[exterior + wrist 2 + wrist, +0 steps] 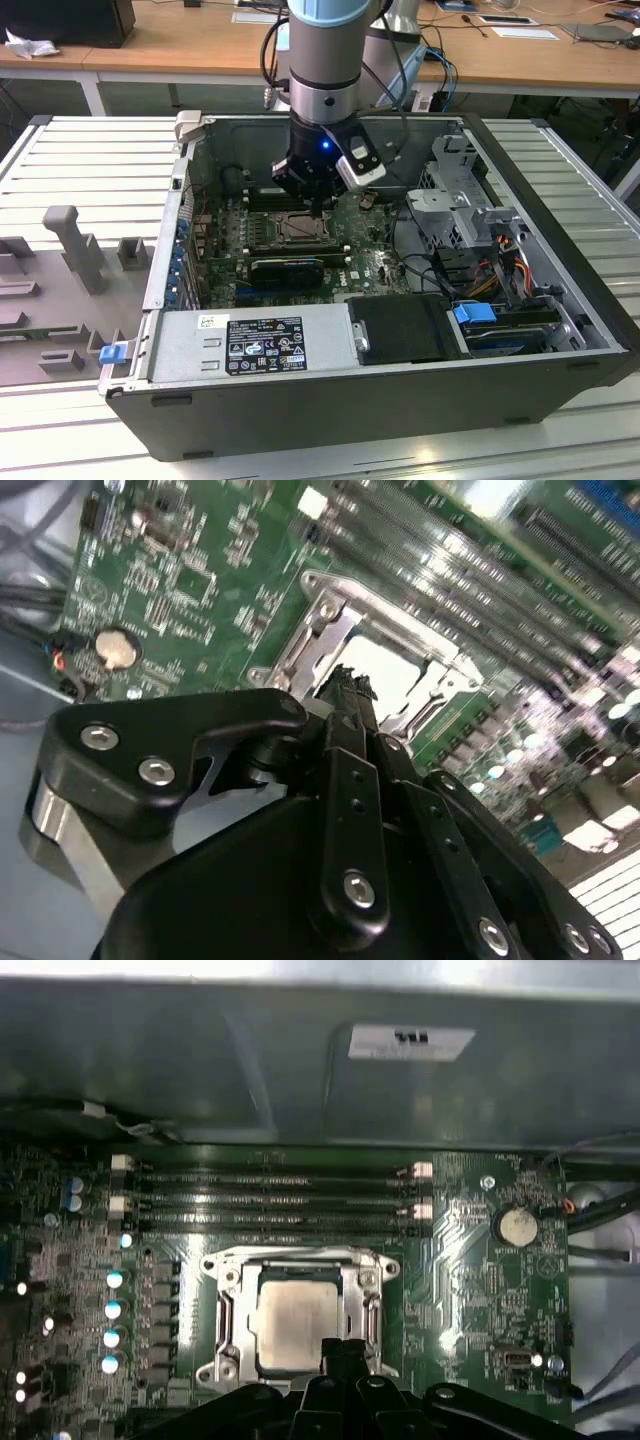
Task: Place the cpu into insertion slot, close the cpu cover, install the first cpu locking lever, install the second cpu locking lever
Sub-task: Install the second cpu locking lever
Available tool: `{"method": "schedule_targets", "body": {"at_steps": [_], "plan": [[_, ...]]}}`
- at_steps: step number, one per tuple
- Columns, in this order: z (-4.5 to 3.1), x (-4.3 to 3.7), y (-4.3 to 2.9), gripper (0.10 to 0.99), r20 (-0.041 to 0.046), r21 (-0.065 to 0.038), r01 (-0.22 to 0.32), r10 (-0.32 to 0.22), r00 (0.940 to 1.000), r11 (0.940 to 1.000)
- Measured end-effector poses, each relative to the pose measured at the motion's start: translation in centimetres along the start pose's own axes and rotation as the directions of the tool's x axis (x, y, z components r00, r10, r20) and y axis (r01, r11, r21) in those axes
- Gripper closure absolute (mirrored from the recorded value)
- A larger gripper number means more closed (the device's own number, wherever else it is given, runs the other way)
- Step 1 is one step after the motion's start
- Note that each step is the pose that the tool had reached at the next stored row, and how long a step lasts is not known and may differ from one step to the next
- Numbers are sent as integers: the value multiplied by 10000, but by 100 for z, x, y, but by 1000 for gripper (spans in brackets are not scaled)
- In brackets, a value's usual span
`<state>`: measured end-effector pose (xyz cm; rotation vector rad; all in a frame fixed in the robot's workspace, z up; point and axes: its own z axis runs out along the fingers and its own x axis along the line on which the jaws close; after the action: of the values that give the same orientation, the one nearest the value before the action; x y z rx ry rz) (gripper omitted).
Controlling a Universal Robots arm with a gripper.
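Observation:
The cpu [295,1315], a pale silver-beige square, lies flat in its socket on the green motherboard [372,262]. The cpu cover [300,1258], a grey metal frame, lies down around it, with the chip showing through its open centre. My gripper [342,1348] is shut with nothing between its black fingertips. They hover at the socket's edge, right over the rim of the cover. In the second wrist view the gripper [347,685] points at the cpu [390,675] and the cover [325,605]. The exterior view shows the gripper [318,208] down inside the open computer case, above the socket [292,228].
Several memory slots [270,1195] run along one side of the socket, and a coin battery [517,1225] sits nearby. In the case, the power supply [250,340] lies at the front, and a drive cage [462,190] with cables stands at the exterior view's right. The case walls [165,250] close in around the board.

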<state>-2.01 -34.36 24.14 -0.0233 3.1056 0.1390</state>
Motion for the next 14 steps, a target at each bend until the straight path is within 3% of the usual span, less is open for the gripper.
{"method": "schedule_targets", "body": {"at_steps": [3, 6, 14], "plan": [[-9, 2, -110, 980, -45, -19, -6, 6, 10000, 10000], [-12, 5, -239, 980, -58, -178, 36, -37, 10000, 9998], [-6, 86, -344, 980, -61, -267, 98, -100, 9999, 9996]]}}
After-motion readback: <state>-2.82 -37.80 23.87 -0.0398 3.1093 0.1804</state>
